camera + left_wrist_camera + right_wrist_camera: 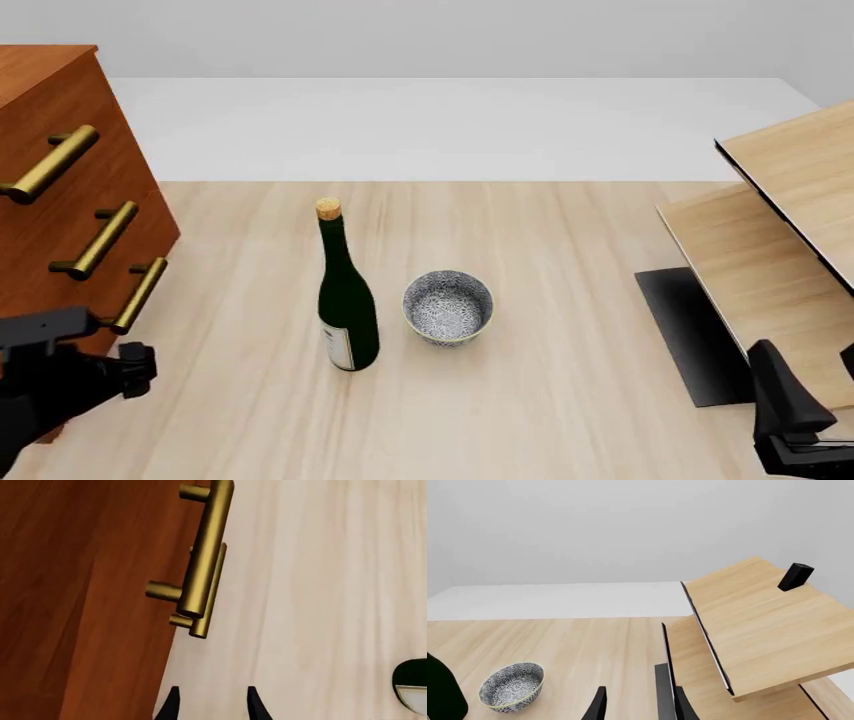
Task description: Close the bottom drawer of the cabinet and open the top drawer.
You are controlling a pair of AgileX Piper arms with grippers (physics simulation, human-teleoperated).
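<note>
Front view: cabinet [60, 190] drawers shut (left end effector [210, 707] near)

- The cabinet [60, 190] is cut off by the front view's left edge; only its right part and three brass handles show.
- The bottom drawer [83, 325] is partly hidden behind the left arm, and its lower edge cannot be seen.
- The left gripper [212, 705] shows only its two fingertips in its wrist view, with a gap between them.
- The right gripper [637, 707] is likewise cropped to its tips.
- The wine bottle [442, 692] is clipped to a dark sliver in the right wrist view.
</note>
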